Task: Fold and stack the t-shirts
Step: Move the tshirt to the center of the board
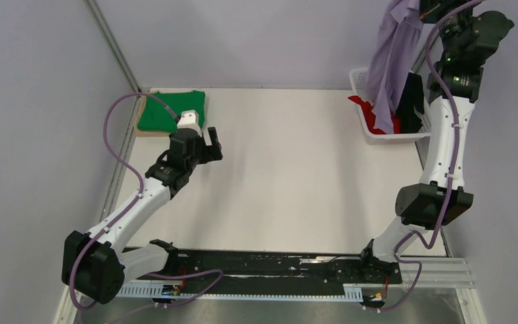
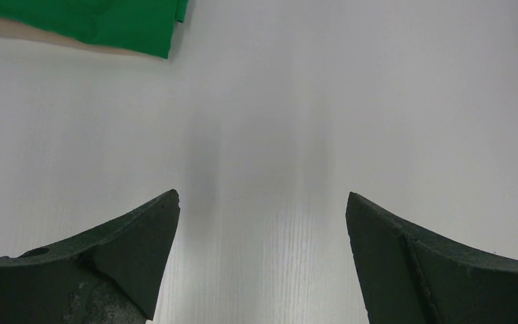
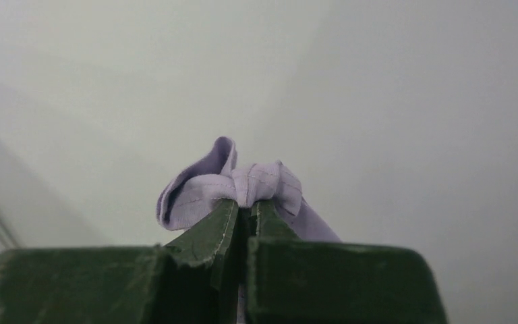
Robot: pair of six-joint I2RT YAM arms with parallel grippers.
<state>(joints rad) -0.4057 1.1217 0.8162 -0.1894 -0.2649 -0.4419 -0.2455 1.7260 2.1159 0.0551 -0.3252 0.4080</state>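
My right gripper [image 1: 426,9] is raised high at the back right and shut on the lilac shirt [image 1: 391,57], which hangs down over the basket. In the right wrist view a bunched fold of the lilac shirt [image 3: 243,185] sticks out between my closed fingertips [image 3: 226,219]. A folded green shirt [image 1: 168,111] lies at the table's back left and shows in the left wrist view [image 2: 121,23]. My left gripper [image 1: 210,143] is open and empty just right of the green shirt; its fingers [image 2: 141,236] stand wide apart over bare table. Red [image 1: 378,121] and black [image 1: 411,98] shirts lie in the basket.
The white lattice basket [image 1: 405,137] stands at the back right table edge, beside my right arm. A tan board [image 1: 150,131] lies under the green shirt. A metal frame post [image 1: 111,44] runs along the left. The white table [image 1: 297,175] spans the middle.
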